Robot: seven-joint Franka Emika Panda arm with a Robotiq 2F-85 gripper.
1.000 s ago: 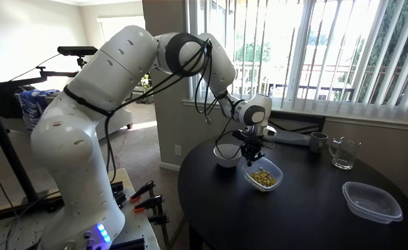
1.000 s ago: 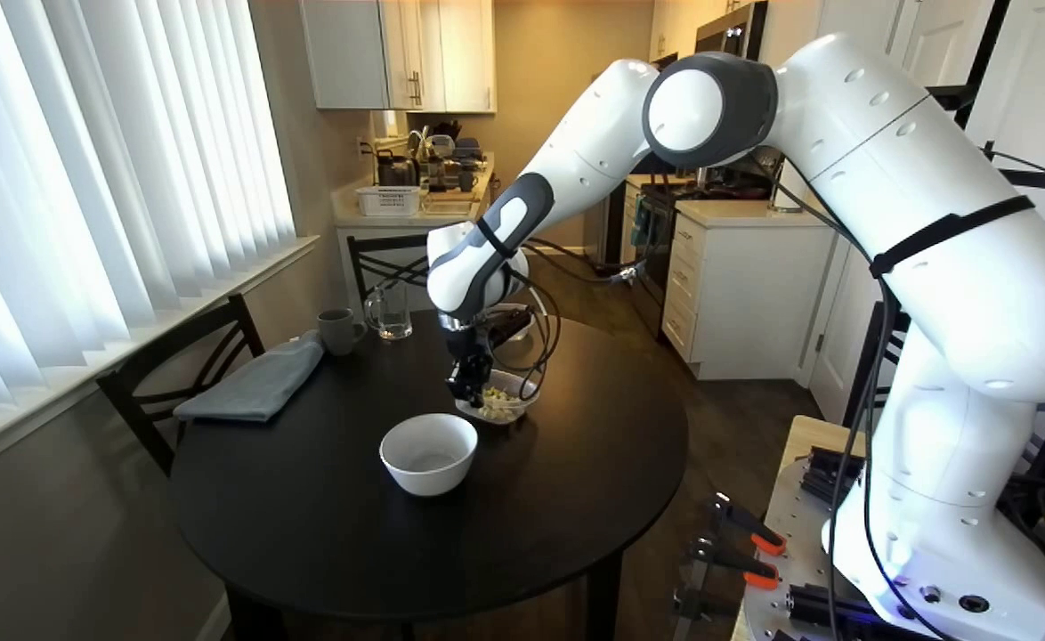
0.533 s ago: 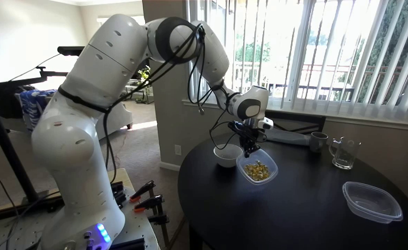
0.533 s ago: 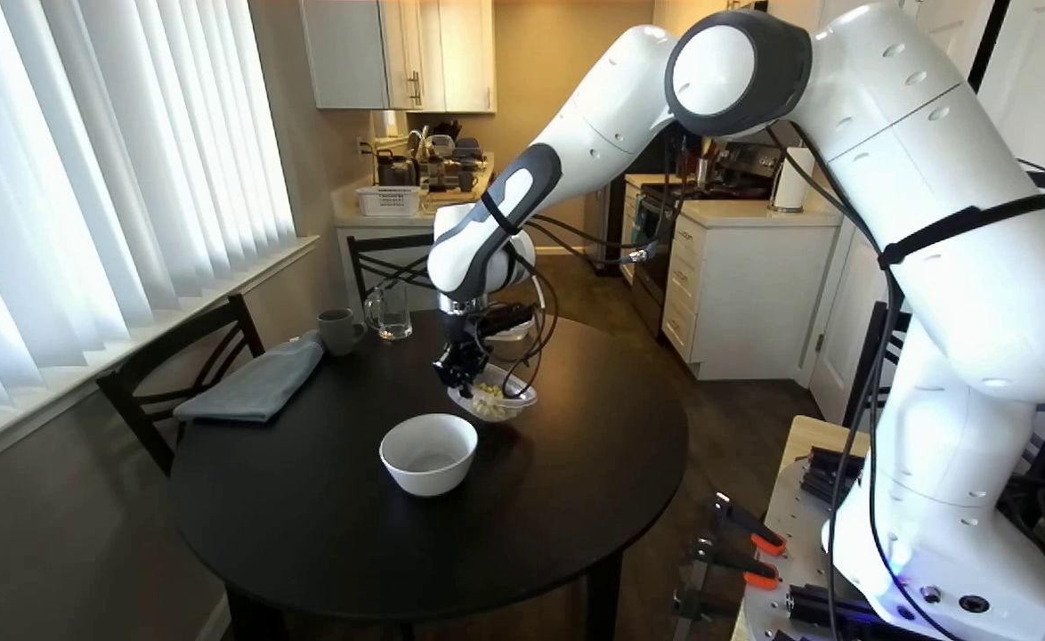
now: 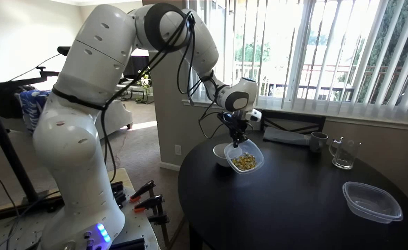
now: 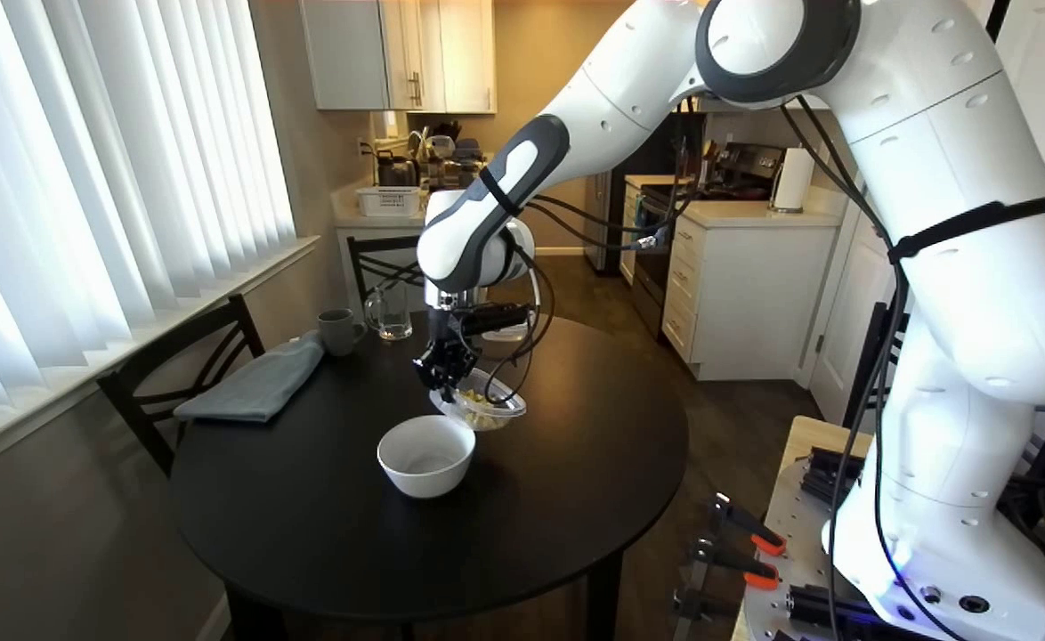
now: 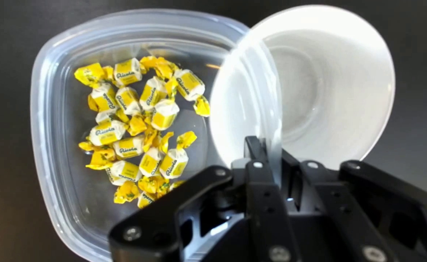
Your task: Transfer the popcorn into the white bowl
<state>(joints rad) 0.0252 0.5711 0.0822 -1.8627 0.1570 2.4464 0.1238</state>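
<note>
No popcorn shows; the small heap is of yellow-and-white wrapped candies (image 7: pixel 128 147), also seen in both exterior views (image 5: pixel 244 162) (image 6: pixel 482 415). They lie in a small clear squarish container (image 7: pixel 48 109) (image 5: pixel 253 149) (image 6: pixel 506 408). My gripper (image 7: pixel 271 154) (image 5: pixel 238 144) (image 6: pixel 445 392) is shut on this container's rim and holds it tilted, off the table. The white bowl (image 7: pixel 339 91) (image 6: pixel 426 482) (image 5: pixel 219 157) stands upright and its visible inside is empty. The container's gripped edge overlaps the bowl's rim in the wrist view. The container partly hides the bowl in an exterior view.
A larger clear rectangular container (image 5: pixel 372 205) stands on the dark round table (image 5: pixel 294 215). A grey mug (image 5: pixel 318 143) (image 6: pixel 338 332), a glass mug (image 5: pixel 345 154) (image 6: pixel 391 313) and a folded cloth (image 6: pixel 260 378) (image 5: pixel 287 136) lie toward the window side. A chair (image 6: pixel 193 365) stands at the table.
My gripper has lifted the clear container off the table, tilted it and carried it toward the white bowl. The candies moved with it. The bowl stands almost where it was.
</note>
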